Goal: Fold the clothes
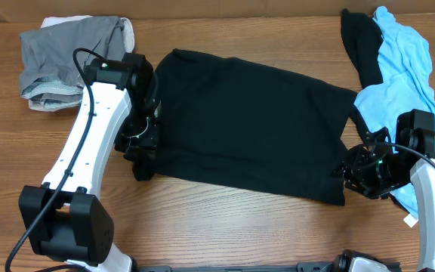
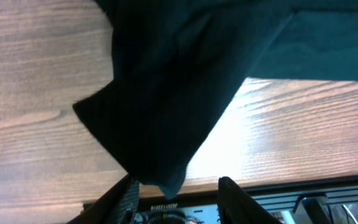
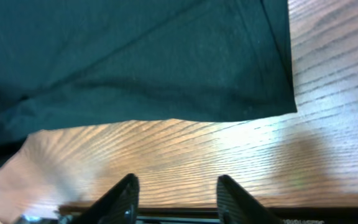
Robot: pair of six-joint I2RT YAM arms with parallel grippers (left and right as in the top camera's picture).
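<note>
Our left gripper's [image 2: 178, 185] jaws stand half apart, a slack corner of the black T-shirt [image 2: 166, 93] drooping into the gap, unpinched. Our right gripper's [image 3: 176, 186] jaws part likewise over bare table [image 3: 185, 149], the shirt lying at 12 o'clock. Only the wrist views reveal this. Overhead alone shows the shirt spread centrally, likely for the next fold, with a grey garment [image 1: 66, 53] at 10 o'clock and a light-blue garment [image 1: 402, 68] at 2.
</note>
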